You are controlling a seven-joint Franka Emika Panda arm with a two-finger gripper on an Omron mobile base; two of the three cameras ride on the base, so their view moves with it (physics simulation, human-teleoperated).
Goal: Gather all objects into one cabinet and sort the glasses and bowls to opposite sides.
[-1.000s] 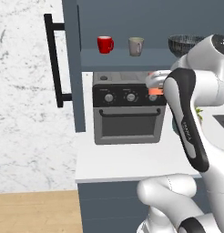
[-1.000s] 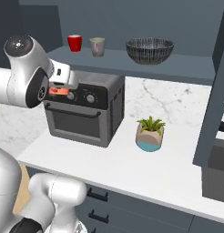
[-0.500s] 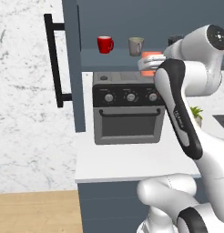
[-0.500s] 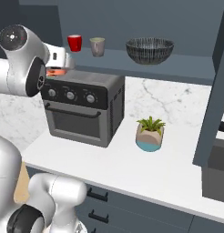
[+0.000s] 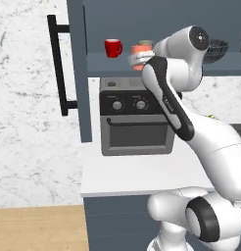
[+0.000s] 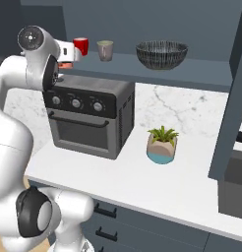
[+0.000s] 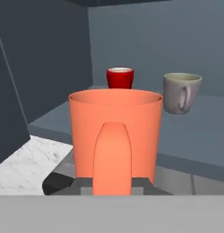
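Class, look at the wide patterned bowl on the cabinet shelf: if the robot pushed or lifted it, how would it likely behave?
The bowl looks rigid, so it should probably keep its shape. Its broad, shallow form suggests it would slide rather than tip. Being much wider than the grey-beige mug, it likely needs a rim grasp.

held mug point(image 7: 114, 136) between the jaws, above toaster oven point(image 6: 88, 113) | red mug point(image 7: 119, 78) straight beyond it on cabinet shelf point(image 6: 192, 74) | grey-beige mug point(image 7: 181, 92) ahead-right | bowl point(image 6: 161, 54) farther right | potted plant point(image 6: 162, 144) on counter point(image 6: 182, 182), below right

Kitchen: white counter point(image 6: 192, 162), countertop oven point(image 6: 88, 118), slate-blue wall cabinet point(image 5: 156, 63), drawers below.
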